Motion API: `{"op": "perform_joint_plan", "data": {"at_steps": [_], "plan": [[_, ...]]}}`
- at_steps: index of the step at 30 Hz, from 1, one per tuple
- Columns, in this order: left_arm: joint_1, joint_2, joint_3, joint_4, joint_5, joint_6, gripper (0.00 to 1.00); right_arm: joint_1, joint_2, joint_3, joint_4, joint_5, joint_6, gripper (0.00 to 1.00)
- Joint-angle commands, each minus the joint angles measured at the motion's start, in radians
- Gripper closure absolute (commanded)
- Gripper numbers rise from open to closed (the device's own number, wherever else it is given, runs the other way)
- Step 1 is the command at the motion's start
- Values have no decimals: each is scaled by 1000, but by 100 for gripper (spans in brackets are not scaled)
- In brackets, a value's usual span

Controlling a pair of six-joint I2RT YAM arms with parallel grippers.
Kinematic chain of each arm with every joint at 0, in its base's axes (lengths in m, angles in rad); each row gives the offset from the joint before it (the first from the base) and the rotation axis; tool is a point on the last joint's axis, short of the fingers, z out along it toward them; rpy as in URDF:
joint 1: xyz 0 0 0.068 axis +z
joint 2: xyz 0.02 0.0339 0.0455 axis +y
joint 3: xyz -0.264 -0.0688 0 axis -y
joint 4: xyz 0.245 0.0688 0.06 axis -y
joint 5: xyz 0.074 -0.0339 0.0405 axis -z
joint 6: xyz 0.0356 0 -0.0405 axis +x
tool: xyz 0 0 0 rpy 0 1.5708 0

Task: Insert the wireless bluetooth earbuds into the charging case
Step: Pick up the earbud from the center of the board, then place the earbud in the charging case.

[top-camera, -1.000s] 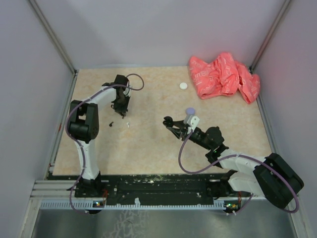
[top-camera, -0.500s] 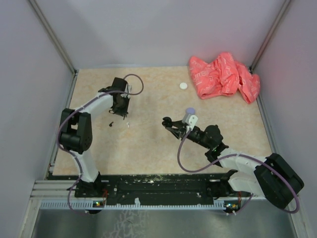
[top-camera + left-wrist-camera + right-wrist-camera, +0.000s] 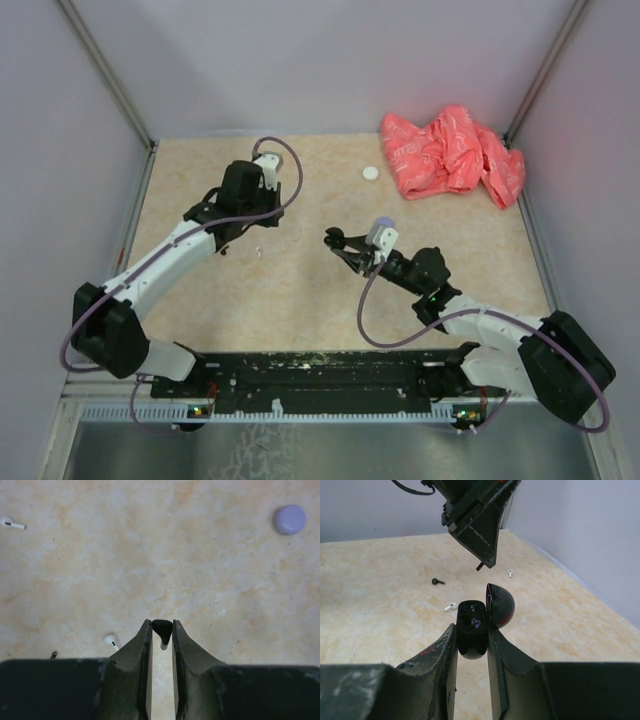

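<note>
1. The black bud (image 3: 161,631) is pinched between the tips of the left tool (image 3: 160,625), which is closed narrow on it; the bud hangs above the counter (image 3: 200,580) and does not touch it.
2. The case (image 3: 471,625) is black and sits in the right tool (image 3: 471,636), which is clamped on its two sides; the lid (image 3: 500,605) is swung open to the right; the two wells seem empty, though their gloss makes it hard to tell.
3. The step in hand, I judge, is to bring the bud over to the case; in the right wrist view the left tool hangs above and behind the case, not yet over the wells.
4. The next move calls for lowering the bud into one well, turned to match it; the open lid stands just beside the wells, so the left tool should come in from the other side; if the pinch is skewed, the bud may jam or slip out.
5. More buds lie on the counter: a near white bud (image 3: 111,641) below the left tool, a far white bud (image 3: 11,523) well apart, and a loose black bud (image 3: 438,581).
6. A lavender disc (image 3: 290,519) lies well apart from the left tool; a white disc (image 3: 371,173) and a red cloth (image 3: 455,150) are at the far side; I see nothing between the two tools.
</note>
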State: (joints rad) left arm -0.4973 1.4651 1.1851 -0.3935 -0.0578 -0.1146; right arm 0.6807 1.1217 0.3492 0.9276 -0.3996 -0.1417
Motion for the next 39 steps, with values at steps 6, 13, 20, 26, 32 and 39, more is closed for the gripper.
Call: {"op": "perform_joint_plan", "data": {"at_steps": [6, 13, 20, 26, 32, 39], "plan": [[-84, -234, -152, 292, 55, -105, 86, 30, 26, 39, 195, 104, -37, 100], [-147, -324, -229, 443, 109, -175, 86, 37, 100, 38, 360, 137, -24, 100], [-204, -377, -284, 575, 121, -228, 87, 39, 125, 43, 429, 149, -15, 100], [-249, -387, -302, 658, 125, -270, 87, 39, 130, 38, 450, 158, -16, 100], [-290, -369, -311, 718, 130, -294, 87, 39, 142, 31, 488, 165, -12, 100], [-331, -346, -318, 769, 112, -286, 88, 39, 138, 26, 496, 162, -8, 100]]}}
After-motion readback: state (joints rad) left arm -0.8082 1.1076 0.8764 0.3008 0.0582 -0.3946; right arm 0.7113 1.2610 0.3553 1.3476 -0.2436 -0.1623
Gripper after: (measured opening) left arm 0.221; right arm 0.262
